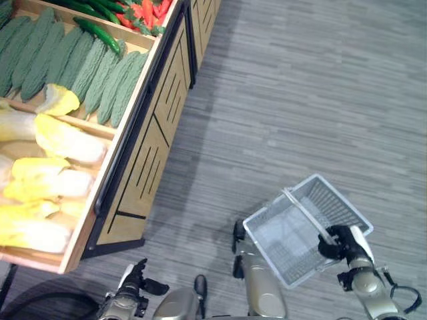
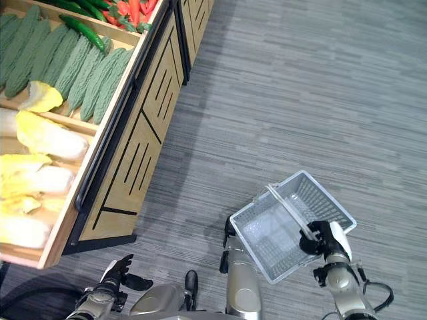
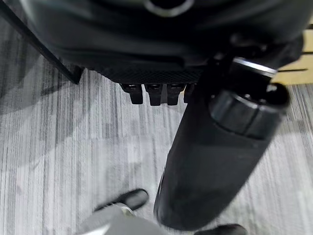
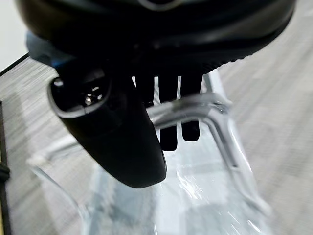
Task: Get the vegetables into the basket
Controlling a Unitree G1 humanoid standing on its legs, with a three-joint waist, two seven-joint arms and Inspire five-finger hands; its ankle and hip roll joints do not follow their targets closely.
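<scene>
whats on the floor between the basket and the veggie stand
Nothing: between the basket, held by the right hand, and the wooden stand there is bare grey floor, seen in both eye views.

Grey striped carpet floor; wooden produce stand with black trim at left.

Right hand curled around the basket's handle.
</scene>
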